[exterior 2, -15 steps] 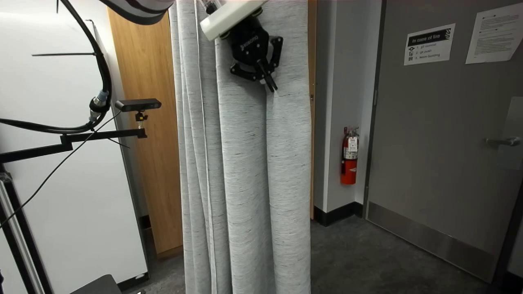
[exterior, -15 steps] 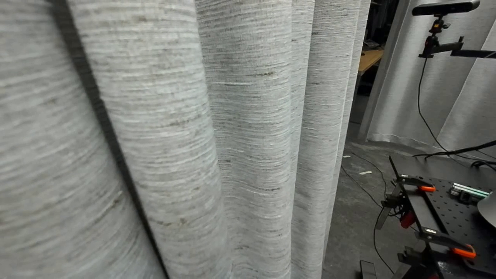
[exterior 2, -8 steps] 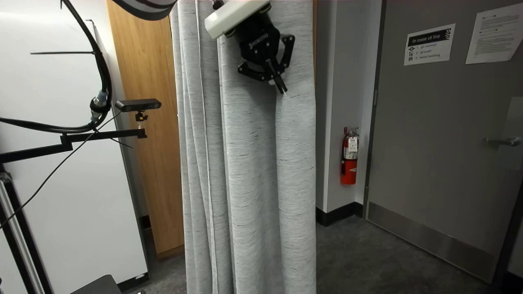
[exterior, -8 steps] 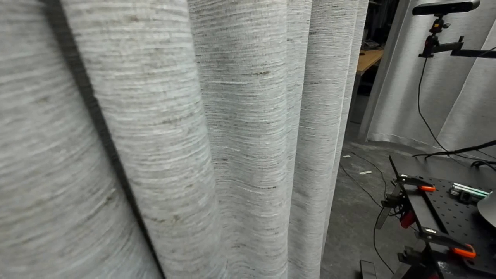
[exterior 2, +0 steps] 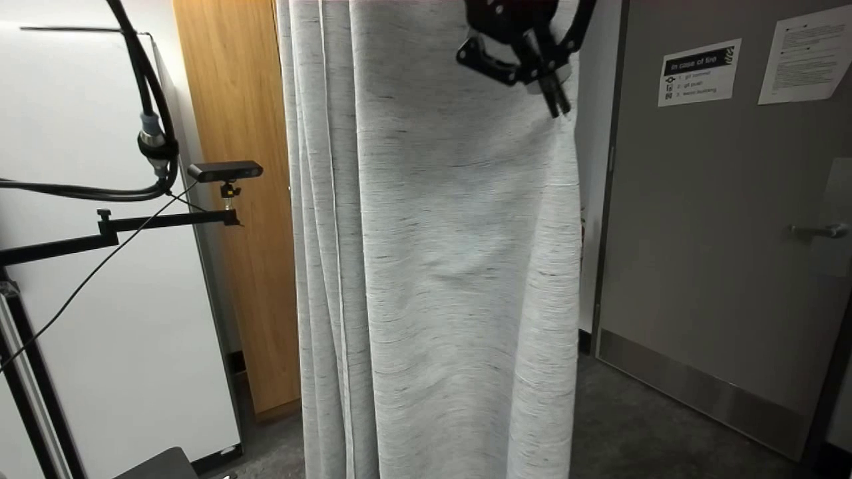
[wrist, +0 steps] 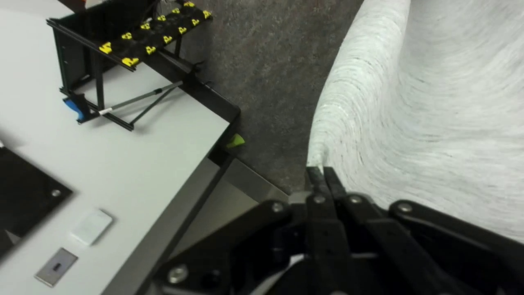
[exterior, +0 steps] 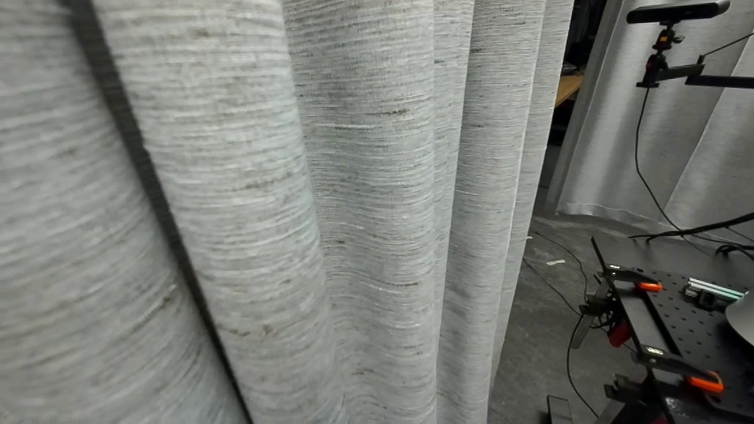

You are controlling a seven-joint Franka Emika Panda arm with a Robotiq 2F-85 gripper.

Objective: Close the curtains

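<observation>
The curtain [exterior 2: 439,219] hangs from top to bottom of an exterior view, its left edge overlapping a wooden panel [exterior 2: 229,199] and its right edge next to a strip of pale wall [exterior 2: 591,159]; past that edge, dark floor [exterior 2: 626,426] stretches to a grey door [exterior 2: 705,279]. High up at that right edge the gripper [exterior 2: 560,114] tilts downward, its two fingers [wrist: 318,184] set narrow with a pinch of the curtain between their tips; whether that bit is hem or fold is hard to tell from the wrist view. In an exterior view, curtain cloth [exterior: 377,176] falls in deep folds over more than half the width, and a dark gap with a wooden tabletop [exterior: 567,89] in it separates this from a far curtain [exterior: 630,147]. Two sheets of paper [exterior 2: 699,72] are fixed to the door, with one handle [exterior 2: 820,231] below; two clamps [exterior: 705,383] with orange parts sit along the edge of a single perforated table [exterior: 724,338], which stands in front of the far curtain. Left of the curtain, one camera [exterior 2: 225,171] sits on a jointed bracket [exterior 2: 170,221], a thick cable [exterior 2: 158,145] looping near it. The wrist view also shows a black stand [wrist: 157,36] with yellow marks and a small green object [wrist: 235,141] by a white wall [wrist: 118,172].
</observation>
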